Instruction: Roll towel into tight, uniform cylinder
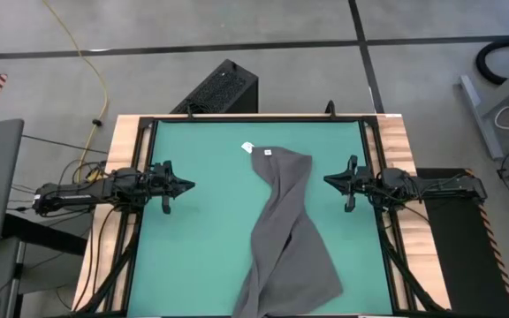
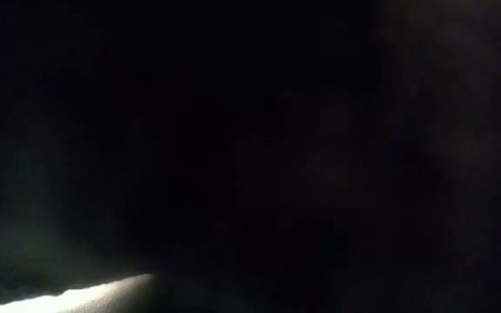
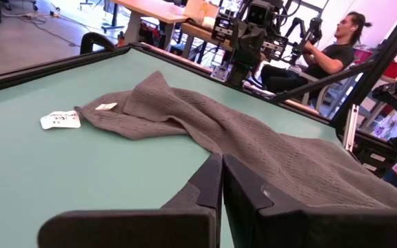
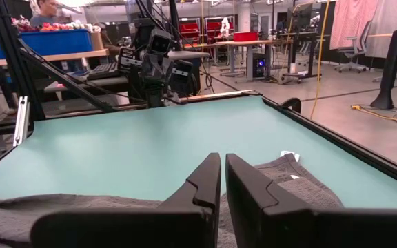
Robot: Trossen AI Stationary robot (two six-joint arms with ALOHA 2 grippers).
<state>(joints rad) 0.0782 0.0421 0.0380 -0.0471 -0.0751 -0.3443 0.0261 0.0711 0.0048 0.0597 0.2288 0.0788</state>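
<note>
The dark grey towel (image 1: 285,234) lies crumpled and twisted on the green table mat (image 1: 201,256), narrow at the far end and wide at the near edge, where it reaches over the table's front. A small white tag (image 1: 268,153) sits at its far end. The towel also shows in the left wrist view (image 3: 253,138) and the right wrist view (image 4: 116,210). My left gripper (image 1: 189,185) is shut and empty at the mat's left side. My right gripper (image 1: 329,181) is slightly open and empty at the mat's right side, just right of the towel.
A loose white paper label (image 1: 246,147) lies on the mat beside the towel's far end. A black frame rail (image 1: 254,118) runs around the mat. The low view is dark. People sit in the room beyond the table (image 3: 322,52).
</note>
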